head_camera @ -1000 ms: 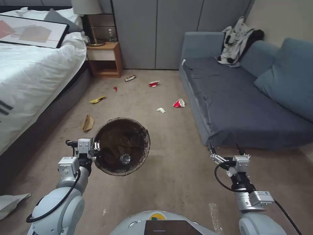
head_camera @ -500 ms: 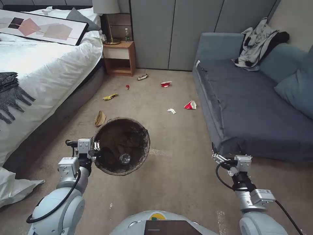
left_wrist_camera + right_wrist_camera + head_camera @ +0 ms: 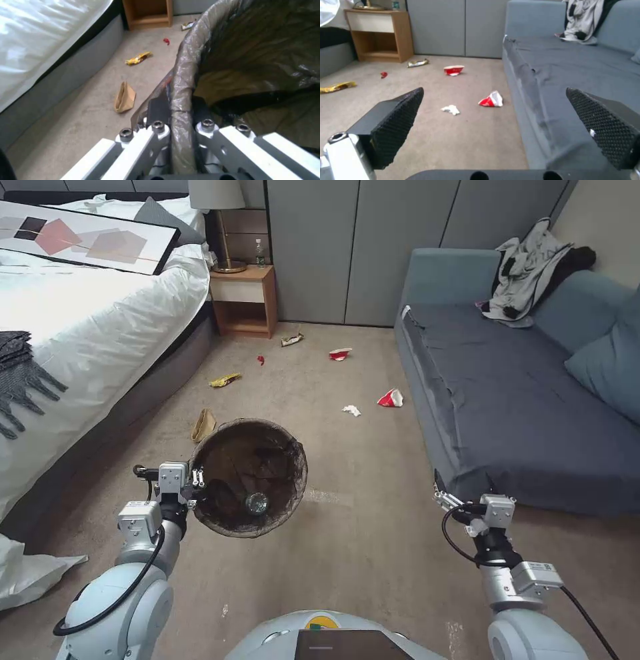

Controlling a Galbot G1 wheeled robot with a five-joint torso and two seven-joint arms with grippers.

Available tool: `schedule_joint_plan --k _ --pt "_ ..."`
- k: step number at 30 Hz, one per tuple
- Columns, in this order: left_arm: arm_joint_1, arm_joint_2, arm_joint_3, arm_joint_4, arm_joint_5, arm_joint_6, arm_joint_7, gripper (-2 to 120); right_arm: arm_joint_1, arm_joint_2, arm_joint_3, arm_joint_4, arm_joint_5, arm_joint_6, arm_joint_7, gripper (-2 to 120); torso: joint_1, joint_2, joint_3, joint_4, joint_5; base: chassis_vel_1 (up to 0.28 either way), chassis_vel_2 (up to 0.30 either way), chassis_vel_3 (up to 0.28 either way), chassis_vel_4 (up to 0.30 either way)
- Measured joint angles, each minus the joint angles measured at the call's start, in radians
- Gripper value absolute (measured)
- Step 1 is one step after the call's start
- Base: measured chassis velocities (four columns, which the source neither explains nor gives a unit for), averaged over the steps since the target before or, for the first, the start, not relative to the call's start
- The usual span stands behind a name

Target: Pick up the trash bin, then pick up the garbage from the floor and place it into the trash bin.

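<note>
My left gripper (image 3: pixel 197 483) is shut on the near rim of the trash bin (image 3: pixel 293 460) and holds it off the carpet, the dark liner folded over the rim (image 3: pixel 186 65). A clear bottle (image 3: pixel 256 503) lies inside. My right gripper (image 3: pixel 463 485) hangs open and empty beside the sofa; between its fingers (image 3: pixel 398 115) I see carpet. The garbage lies ahead on the floor: a brown paper bag (image 3: pixel 202 425), a yellow wrapper (image 3: pixel 224 379), a small red scrap (image 3: pixel 261 359), a wrapper (image 3: pixel 291 339), two red-and-white cups (image 3: pixel 339 354) (image 3: pixel 390 398) and crumpled white paper (image 3: pixel 351 411).
A bed (image 3: pixel 80 320) runs along the left and a blue-grey sofa (image 3: pixel 520 400) along the right. A wooden nightstand (image 3: pixel 243 300) and grey wardrobe doors (image 3: pixel 347 247) close the far end. White fabric (image 3: pixel 27 573) lies on the floor near left.
The whole picture has shifted right, so the camera has turned left; more of the bed shows. Both arms keep their pose, the bin still held.
</note>
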Motion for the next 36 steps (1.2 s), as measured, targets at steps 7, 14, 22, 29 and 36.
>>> schedule_joint_plan --k 7,14,22,29,36 --pt "-0.001 -0.001 -0.001 0.000 -0.002 -0.001 0.001 3 0.000 0.006 -0.011 0.000 -0.012 0.002 0.001 100 0.000 0.000 0.000 -0.0001 0.0000 -0.157 0.158 0.158 -0.154" --pt "-0.001 -0.002 -0.001 0.000 -0.002 -0.002 0.002 3 -0.003 0.008 -0.015 0.000 -0.016 0.006 0.002 100 0.000 0.000 0.000 -0.0002 -0.0002 -0.185 0.189 0.174 -0.189" --pt "0.003 -0.004 -0.001 0.000 -0.002 -0.002 0.002 3 -0.007 0.008 -0.022 -0.001 -0.021 0.016 0.002 100 0.000 0.000 0.000 -0.0002 -0.0004 -0.220 0.211 0.212 -0.210" --pt "0.007 -0.009 0.000 0.000 0.000 -0.002 0.002 3 -0.013 0.006 -0.025 -0.005 -0.022 0.025 0.003 100 0.000 0.000 0.000 0.0000 0.0000 -0.209 0.206 0.197 -0.180" --pt "0.008 -0.011 0.000 0.000 0.001 -0.002 0.002 3 -0.014 0.004 -0.025 -0.006 -0.021 0.029 0.003 100 0.000 0.000 0.000 0.0002 0.0002 -0.203 0.176 0.205 -0.201"
